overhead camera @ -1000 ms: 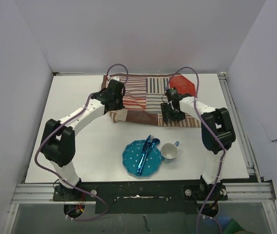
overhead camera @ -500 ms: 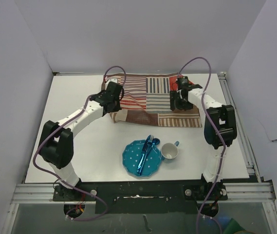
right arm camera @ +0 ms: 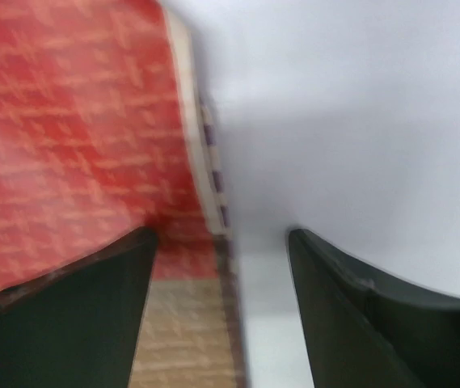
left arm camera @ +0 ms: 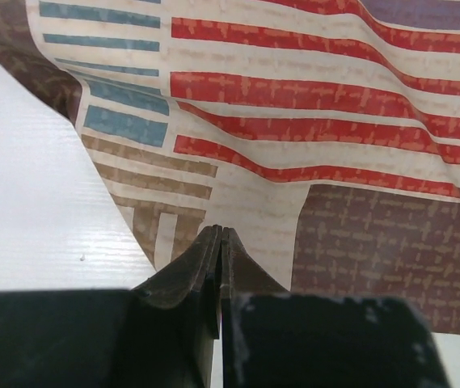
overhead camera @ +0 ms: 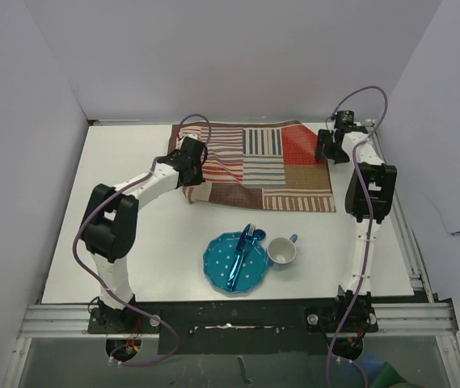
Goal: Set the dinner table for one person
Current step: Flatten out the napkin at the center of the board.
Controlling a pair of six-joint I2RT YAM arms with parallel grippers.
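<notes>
The white table (overhead camera: 165, 234) spans the whole work area ahead of the two arm bases, with aluminium rails along its near and right edges. A striped patchwork cloth mat (overhead camera: 262, 166) lies on its far half, mostly flat; its near-left corner is turned up and shows a pale underside. The left end effector (overhead camera: 191, 162) sits at that left edge of the mat. In the left wrist view its fingers (left arm camera: 213, 250) are pressed together, and the cloth (left arm camera: 294, 121) puckers in ripples beyond the tips, but they are over the mat, holding nothing, with bare table (left arm camera: 35, 202) to the left. The right end effector (overhead camera: 331, 145) is at the mat's far-right corner. The blurred right wrist view shows the right end effector (right arm camera: 220, 238) spread wide and holding nothing, with the mat's red patch (right arm camera: 68, 121) and its border under the gap. Nearer the bases, well apart from the mat, stands a blue polka-dot plate (overhead camera: 223, 271) with blue cutlery (overhead camera: 246, 242) lying across it. A pale mug (overhead camera: 282, 252) sits just beside the plate's right rim, its blue handle pointing away to the right.
</notes>
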